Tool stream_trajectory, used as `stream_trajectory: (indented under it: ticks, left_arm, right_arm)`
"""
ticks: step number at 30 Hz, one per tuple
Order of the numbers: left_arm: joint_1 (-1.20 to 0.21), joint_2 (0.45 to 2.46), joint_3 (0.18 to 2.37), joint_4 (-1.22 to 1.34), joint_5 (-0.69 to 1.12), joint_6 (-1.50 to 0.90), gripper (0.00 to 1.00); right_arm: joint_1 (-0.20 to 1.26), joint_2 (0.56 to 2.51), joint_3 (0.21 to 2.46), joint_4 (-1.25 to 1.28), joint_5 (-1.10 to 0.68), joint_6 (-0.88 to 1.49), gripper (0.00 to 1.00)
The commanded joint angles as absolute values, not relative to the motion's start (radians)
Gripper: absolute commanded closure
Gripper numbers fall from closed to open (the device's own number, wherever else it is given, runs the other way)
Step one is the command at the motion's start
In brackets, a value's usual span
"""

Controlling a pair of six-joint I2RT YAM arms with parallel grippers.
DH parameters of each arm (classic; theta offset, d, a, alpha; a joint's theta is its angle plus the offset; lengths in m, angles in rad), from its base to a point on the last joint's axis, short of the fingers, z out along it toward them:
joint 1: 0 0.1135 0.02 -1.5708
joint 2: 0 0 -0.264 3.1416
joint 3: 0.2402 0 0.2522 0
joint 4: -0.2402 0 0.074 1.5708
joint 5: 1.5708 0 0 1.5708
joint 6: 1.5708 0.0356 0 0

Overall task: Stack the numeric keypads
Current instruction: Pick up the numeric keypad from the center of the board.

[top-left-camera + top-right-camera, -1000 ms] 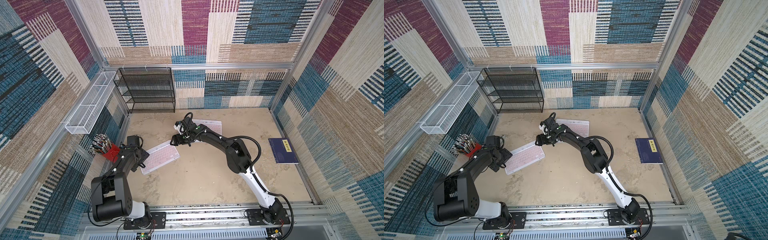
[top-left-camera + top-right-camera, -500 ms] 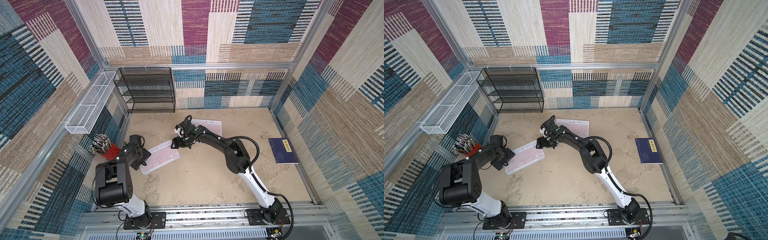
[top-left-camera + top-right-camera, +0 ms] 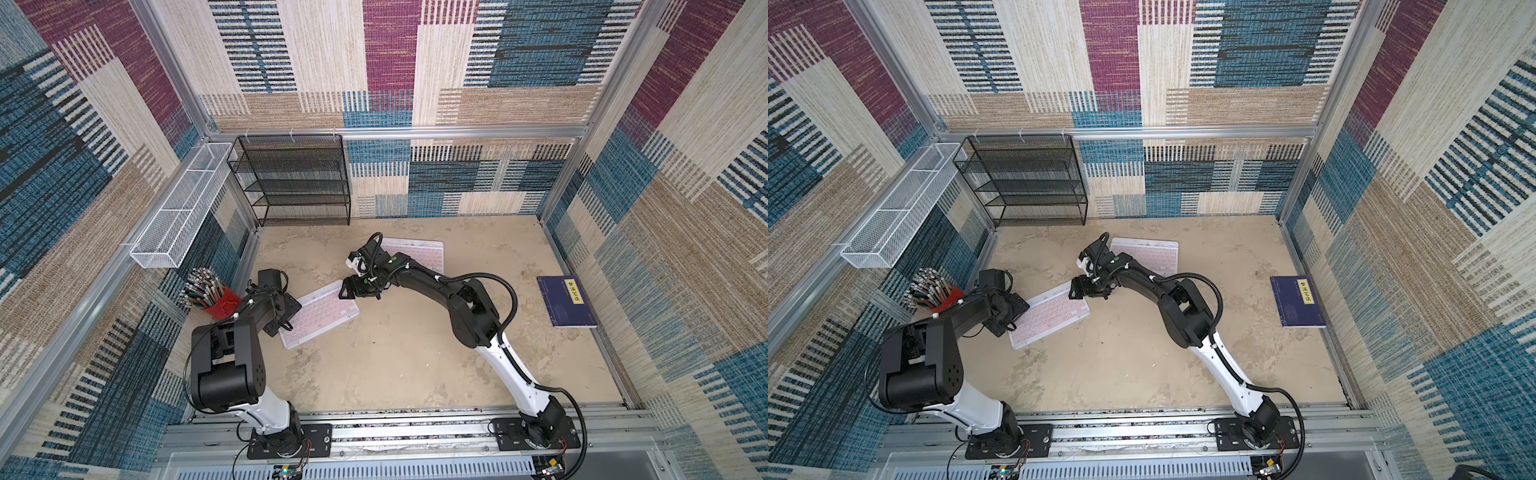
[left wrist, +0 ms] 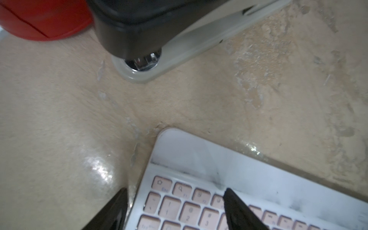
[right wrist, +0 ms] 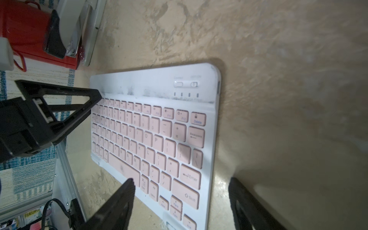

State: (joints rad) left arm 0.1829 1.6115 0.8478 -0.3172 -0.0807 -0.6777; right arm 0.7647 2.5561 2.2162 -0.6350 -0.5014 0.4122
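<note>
Sitting beside pink keypad [image 4: 189, 159], stapler [image 4: 139, 29], red cup [image 4: 39, 18]

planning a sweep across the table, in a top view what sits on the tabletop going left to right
red pen cup → near pink keypad → far pink keypad → dark blue book
</note>
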Motion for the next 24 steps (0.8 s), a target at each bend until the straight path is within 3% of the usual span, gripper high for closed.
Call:
stream_trajectory:
  ticks: [1, 12, 17, 24]
  left_arm:
    - [0.181, 1.628, 0.844, -0.317, 0.016, -0.647, 0.22]
    - [0.182, 1.638, 0.846, -0.31, 0.038, -0.635, 0.23]
    - [0.182, 1.639, 0.844, -0.301, 0.051, -0.629, 0.25]
    - [0.182, 1.644, 0.841, -0.287, 0.078, -0.621, 0.28]
  right_arm:
    - [0.768, 2.564, 2.198, -0.671, -0.542, 0.445, 0.24]
    - [0.758, 2.512, 2.045, -0.523, -0.685, 0.518, 0.24]
    - [0.724, 2.415, 1.805, -0.206, -0.872, 0.673, 0.24]
    - [0.686, 2.345, 1.609, 0.142, -0.985, 0.869, 0.25]
